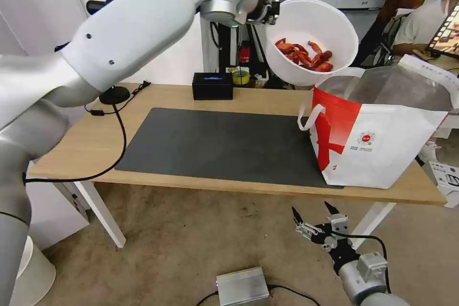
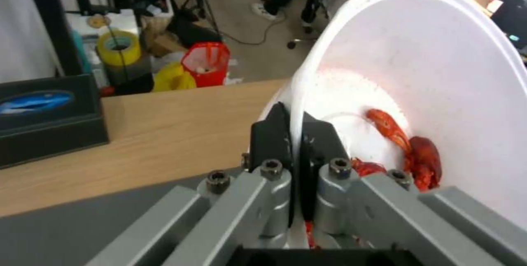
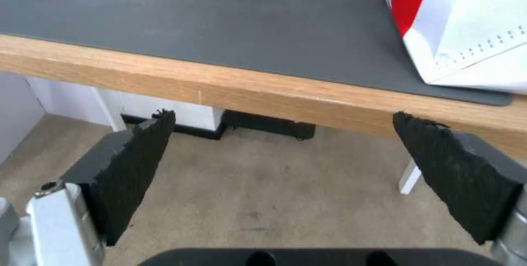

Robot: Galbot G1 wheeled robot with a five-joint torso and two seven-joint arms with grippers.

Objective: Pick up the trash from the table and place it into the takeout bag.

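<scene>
Low below the surface edge, right gripper hangs released while left gripper pinches the tilted bowl rim above the bag, where a thin grip could spill shells outside.

The right pincer is hanging below the front edge of the counter, its two black padded fingers spread wide apart with nothing between them. Beyond the fingers, the dark grey mat is lying across the counter's light wood. The takeout bag, white with a red panel, is standing on the mat at its near right corner. Beige floor and a white counter leg are showing underneath.
</scene>
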